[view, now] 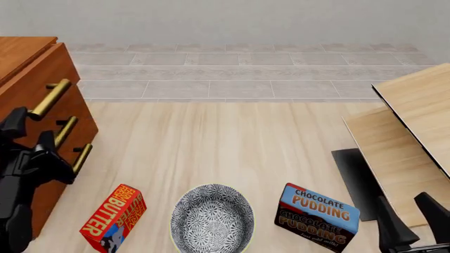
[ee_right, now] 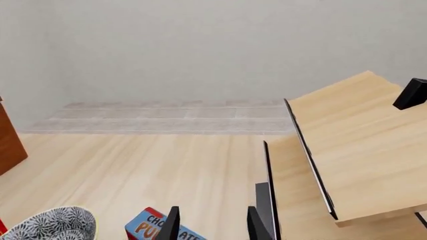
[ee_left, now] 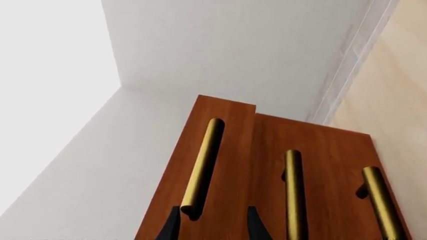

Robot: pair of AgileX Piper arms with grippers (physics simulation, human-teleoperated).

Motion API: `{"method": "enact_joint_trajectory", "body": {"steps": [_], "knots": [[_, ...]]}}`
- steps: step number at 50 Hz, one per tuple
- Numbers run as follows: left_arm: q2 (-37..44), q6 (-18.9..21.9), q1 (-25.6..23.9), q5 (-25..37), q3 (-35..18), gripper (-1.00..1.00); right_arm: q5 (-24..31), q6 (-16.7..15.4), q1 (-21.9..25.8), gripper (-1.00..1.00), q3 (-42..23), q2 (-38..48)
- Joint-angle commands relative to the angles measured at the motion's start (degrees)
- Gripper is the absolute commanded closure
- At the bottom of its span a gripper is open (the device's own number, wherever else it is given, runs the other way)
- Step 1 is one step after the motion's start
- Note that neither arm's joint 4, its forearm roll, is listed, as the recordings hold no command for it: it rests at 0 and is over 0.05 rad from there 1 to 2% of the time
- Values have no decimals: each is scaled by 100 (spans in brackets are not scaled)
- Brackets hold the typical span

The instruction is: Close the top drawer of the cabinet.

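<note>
The left gripper (ee_left: 213,225), fingers spread and holding nothing, faces the cabinet (view: 28,79) at the table's left, close before the top drawer (ee_left: 213,165). That drawer stands slightly proud of the lower two, so the push looks nearly finished; the right gripper (ee_right: 213,222), also spread and empty, waits far off.

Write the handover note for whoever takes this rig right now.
Left gripper: open, fingers either side of the end of the top drawer's handle; contact unclear.
Right gripper: open, empty, idle near the pudding box.
Cabinet stands at the left; top drawer sticks out a little past the lower two.
Done: approach. Left: push it flush.
</note>
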Motion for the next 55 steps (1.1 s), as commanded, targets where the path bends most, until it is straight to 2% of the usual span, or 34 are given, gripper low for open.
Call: {"method": "enact_joint_trajectory", "body": {"steps": [1, 55], "knots": [[-30, -22, 265, -18, 37, -100, -7, -2, 14, -100, 9, 0], [206, -94, 467, -18, -172, -100, 50, -43, 59, -100, 13, 0]]}}
